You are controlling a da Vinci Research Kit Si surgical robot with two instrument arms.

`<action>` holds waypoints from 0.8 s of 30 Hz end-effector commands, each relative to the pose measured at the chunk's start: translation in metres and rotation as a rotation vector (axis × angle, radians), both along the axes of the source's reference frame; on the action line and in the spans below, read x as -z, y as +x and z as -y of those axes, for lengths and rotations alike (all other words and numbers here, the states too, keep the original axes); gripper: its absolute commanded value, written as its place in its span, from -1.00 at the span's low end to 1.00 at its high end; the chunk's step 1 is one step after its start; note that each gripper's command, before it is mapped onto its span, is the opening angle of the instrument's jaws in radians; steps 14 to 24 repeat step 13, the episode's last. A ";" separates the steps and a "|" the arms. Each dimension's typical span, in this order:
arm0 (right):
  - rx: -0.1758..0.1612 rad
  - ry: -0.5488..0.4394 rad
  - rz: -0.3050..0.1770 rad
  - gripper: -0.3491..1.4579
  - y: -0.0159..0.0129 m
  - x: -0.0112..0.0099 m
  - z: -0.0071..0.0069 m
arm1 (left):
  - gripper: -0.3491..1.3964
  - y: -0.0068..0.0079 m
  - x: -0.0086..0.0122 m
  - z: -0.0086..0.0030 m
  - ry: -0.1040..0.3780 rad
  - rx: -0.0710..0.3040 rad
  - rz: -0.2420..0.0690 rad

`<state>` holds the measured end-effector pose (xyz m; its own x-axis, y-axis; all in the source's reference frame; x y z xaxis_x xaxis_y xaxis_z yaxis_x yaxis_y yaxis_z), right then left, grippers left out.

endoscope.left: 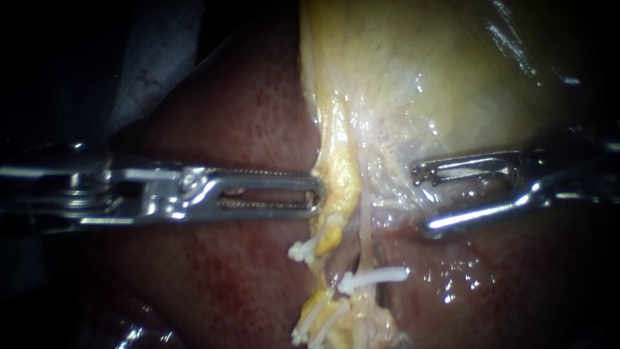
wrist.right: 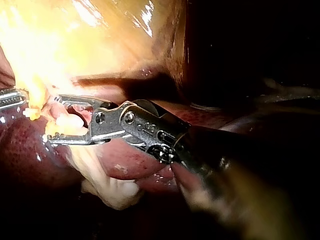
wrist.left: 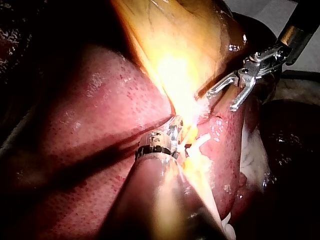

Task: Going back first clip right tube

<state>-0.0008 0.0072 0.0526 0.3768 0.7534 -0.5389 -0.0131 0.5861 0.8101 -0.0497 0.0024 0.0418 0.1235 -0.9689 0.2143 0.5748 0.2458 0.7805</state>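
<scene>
you see the pale yellow gallbladder point(endoscope.left: 420, 71) glistening wet above the dark red liver point(endoscope.left: 239, 129), and a grey cloth point(endoscope.left: 155, 58) lies in shadow beyond the liver's edge.

The right steel instrument point(endoscope.left: 420, 200) stood with its jaws parted just beside the thin pale right tube point(endoscope.left: 365, 226).
Its jaws held nothing, and a white plastic clip point(endoscope.left: 378, 276) crossed that tube lower down. The left steel instrument point(endoscope.left: 313, 194) lay level over the dark red liver point(endoscope.left: 226, 110), its tip against a yellow fatty strand point(endoscope.left: 342, 181) below the pale yellow gallbladder point(endoscope.left: 420, 64). Further white clips point(endoscope.left: 309, 249) sat on the tissue to the left of the tube.
</scene>
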 end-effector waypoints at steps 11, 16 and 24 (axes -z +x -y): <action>0.001 0.000 0.000 -0.08 -0.0001 0.0000 0.0000 | -1.00 0.0000 0.0000 0.0000 0.000 -0.001 0.004; 0.000 0.000 0.000 -0.09 -0.0001 0.0000 0.0000 | -1.00 0.0001 0.0000 0.0000 0.000 -0.001 0.004; 0.000 0.000 0.000 -0.09 -0.0001 0.0000 0.0000 | -1.00 0.0001 0.0000 0.0000 0.000 -0.001 0.004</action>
